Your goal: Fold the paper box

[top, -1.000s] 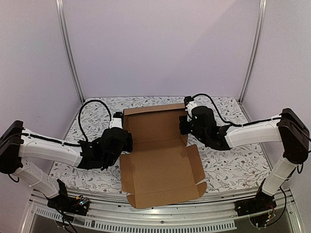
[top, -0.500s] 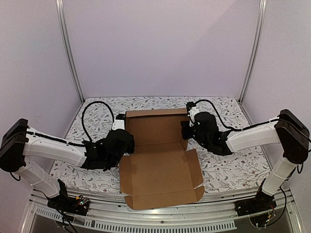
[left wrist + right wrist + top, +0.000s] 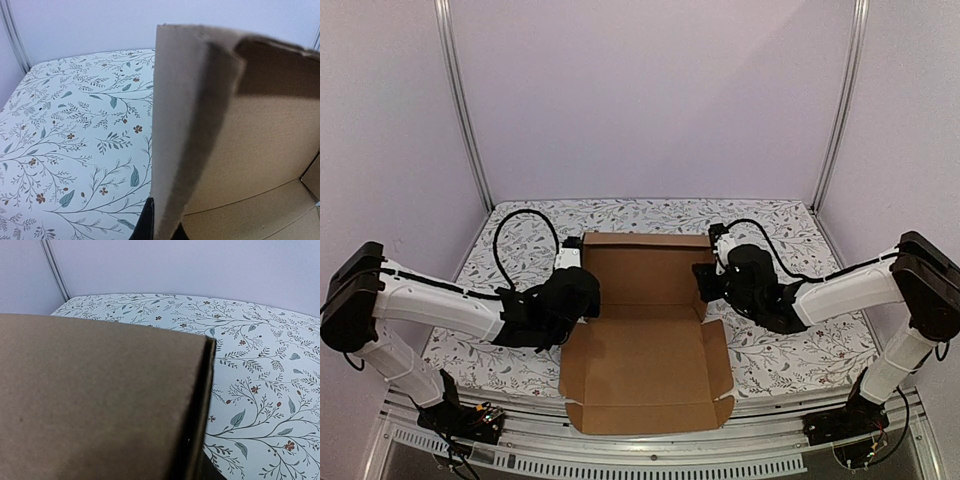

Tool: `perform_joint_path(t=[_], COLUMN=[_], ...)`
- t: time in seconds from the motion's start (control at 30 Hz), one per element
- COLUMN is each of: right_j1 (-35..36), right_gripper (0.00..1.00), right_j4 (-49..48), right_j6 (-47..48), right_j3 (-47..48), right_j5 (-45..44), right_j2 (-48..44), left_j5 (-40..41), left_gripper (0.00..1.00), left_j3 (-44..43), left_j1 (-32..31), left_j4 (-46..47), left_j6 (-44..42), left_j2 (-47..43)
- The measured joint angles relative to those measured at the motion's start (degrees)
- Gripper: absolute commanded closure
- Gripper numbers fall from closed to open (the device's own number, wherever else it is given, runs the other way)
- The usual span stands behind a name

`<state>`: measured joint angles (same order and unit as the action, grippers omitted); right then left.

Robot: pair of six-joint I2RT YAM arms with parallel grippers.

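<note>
Cardboard rises edge-on from between the dark fingertips (image 3: 146,227) of the left hand (image 3: 578,287), which is clamped shut on the left rear flap of the plain brown cardboard paper box (image 3: 645,345). The pinch sits low on the flap, probably so the hand can steer the fold along its crease without bending the sheet.

The box lies in the middle of the white floral-print counter (image 3: 790,340). Its base is flat and its front flap reaches the near edge. The two short side flaps tilt up slightly. The back panel stands upright toward the far edge, apparently propped from both sides, since nothing is tucked or locked yet. The folding looks to be at an early stage.

The right hand (image 3: 708,284) is pressed against the right end of that upright panel. In the right wrist view the brown sheet fills most of the picture, with its corner edge just beside a dark finger at the bottom. Whether this hand grips the panel or only braces it cannot be told.
</note>
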<state>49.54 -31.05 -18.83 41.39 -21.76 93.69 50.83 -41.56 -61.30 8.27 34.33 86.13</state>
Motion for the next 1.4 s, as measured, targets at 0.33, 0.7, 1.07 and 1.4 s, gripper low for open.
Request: perform_joint_path(t=[0.33, 0.7, 1.07, 1.4], right_j1=[2.25, 3.04, 2.95, 2.95], right_gripper=[0.66, 1.00, 1.00, 1.00], right_j4=[-0.22, -0.24, -0.09, -0.13], right_j6=[-2.16, -2.51, -0.39, 1.97], right_j3=[-2.45, -2.75, -1.55, 4.09], right_j5=[-2.91, -7.32, -9.27, -11.34], right_j2=[-1.16, -1.90, -1.88, 1.66], left_j5=[1.25, 1.44, 0.83, 0.74], left_gripper=[1.00, 1.00, 0.66, 0.48], left_j3=[-0.94, -1.40, -2.08, -2.21], left_j1=[-0.15, -0.22, -0.70, -0.72], left_j4=[-0.59, -0.76, -0.85, -1.95], left_j6=[2.27, 3.63, 4.72, 5.01], left_j2=[0.39, 0.79, 0.79, 0.07])
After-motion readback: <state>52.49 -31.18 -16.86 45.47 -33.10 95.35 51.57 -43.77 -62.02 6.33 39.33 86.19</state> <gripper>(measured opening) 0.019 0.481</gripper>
